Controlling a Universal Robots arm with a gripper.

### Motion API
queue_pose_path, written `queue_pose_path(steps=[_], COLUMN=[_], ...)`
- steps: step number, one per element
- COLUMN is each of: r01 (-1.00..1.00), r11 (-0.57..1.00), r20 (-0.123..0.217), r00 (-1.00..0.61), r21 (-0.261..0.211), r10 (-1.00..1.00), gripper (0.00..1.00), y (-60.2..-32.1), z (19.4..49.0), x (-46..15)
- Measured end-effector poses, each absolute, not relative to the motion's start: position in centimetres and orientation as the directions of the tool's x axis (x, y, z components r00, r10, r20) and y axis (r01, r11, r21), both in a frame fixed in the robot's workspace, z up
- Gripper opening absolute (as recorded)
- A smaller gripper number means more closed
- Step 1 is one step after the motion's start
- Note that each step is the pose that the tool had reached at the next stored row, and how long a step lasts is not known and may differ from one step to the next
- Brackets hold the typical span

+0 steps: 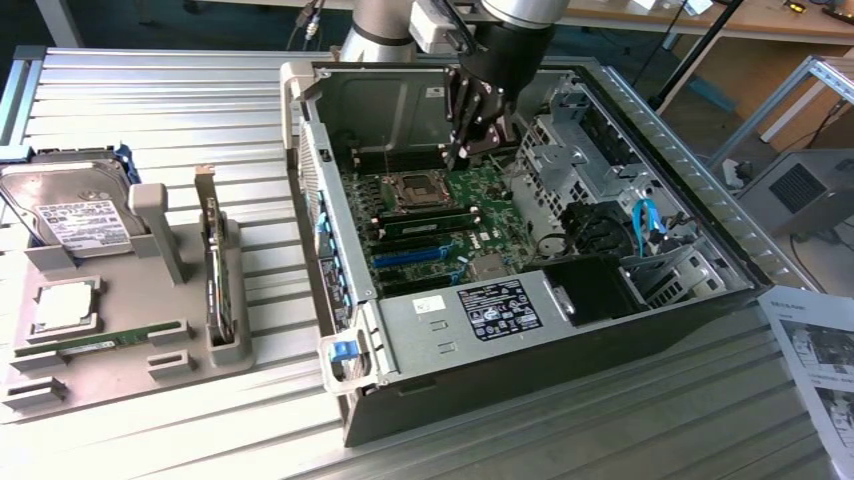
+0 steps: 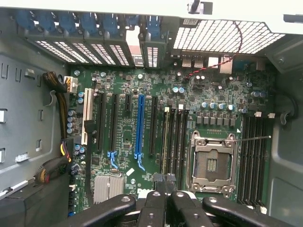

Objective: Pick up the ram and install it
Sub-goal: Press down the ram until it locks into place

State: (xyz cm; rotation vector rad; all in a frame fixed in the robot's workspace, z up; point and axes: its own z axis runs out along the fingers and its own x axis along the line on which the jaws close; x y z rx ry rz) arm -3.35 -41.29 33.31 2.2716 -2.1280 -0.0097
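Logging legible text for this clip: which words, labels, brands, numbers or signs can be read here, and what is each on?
None can be read for certain.
Black label on the power supply: print too small.
White sticker beside it: blurred.
Hard drive label on the grey tray: blurred.
Printed paper sheet at the exterior view's right: unreadable.
White print on the motherboard near the end effector: partly hidden, unreadable.

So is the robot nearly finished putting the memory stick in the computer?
Nearly, it seems. Done: a green memory stick stands in a slot beside the empty processor socket. In hand: nothing; the shut gripper hovers over that stick. Left: I can't tell whether it's pushed fully in. A spare stick lies outside the computer.
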Motion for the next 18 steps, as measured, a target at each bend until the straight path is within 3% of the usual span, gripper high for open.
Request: queue_pose_path(steps=[11,18], r01=[-0.998,-0.983], r11=[-0.049,0.179], r20=[0.015,0.015], r00=[0.049,-0.179], r21=[0.025,0.025], r10=[-0.999,-0.984], gripper=[0.11,0.11], y=[-41.29,-41.29], z=[33.32,33.28], x=[-3.35,-3.35])
